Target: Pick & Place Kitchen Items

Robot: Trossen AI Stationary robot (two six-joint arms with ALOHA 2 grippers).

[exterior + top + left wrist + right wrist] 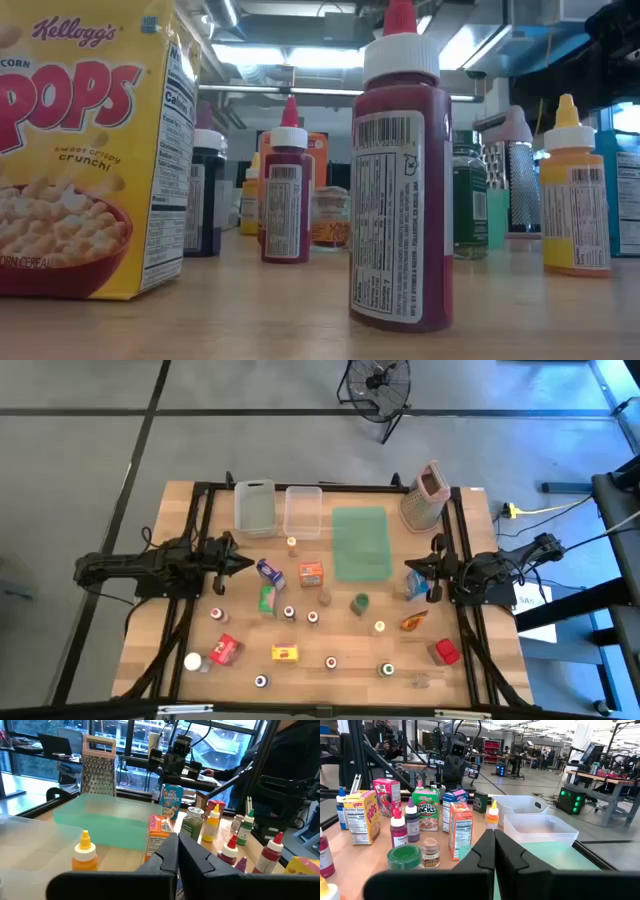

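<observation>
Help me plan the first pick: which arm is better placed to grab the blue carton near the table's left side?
Left, probably. The left gripper, shut, sits right beside the blue carton; the right gripper waits across the table.

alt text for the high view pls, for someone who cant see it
Overhead view of a wooden table scattered with small cartons, jars and bottles; the left gripper and right gripper sit shut at opposite edges. Two clear bins, a green tray and a box grater line the far side.

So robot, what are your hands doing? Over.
Left gripper and right gripper at table sides, jaws shut, empty. Kitchen items untouched. Nothing in the way.
</observation>
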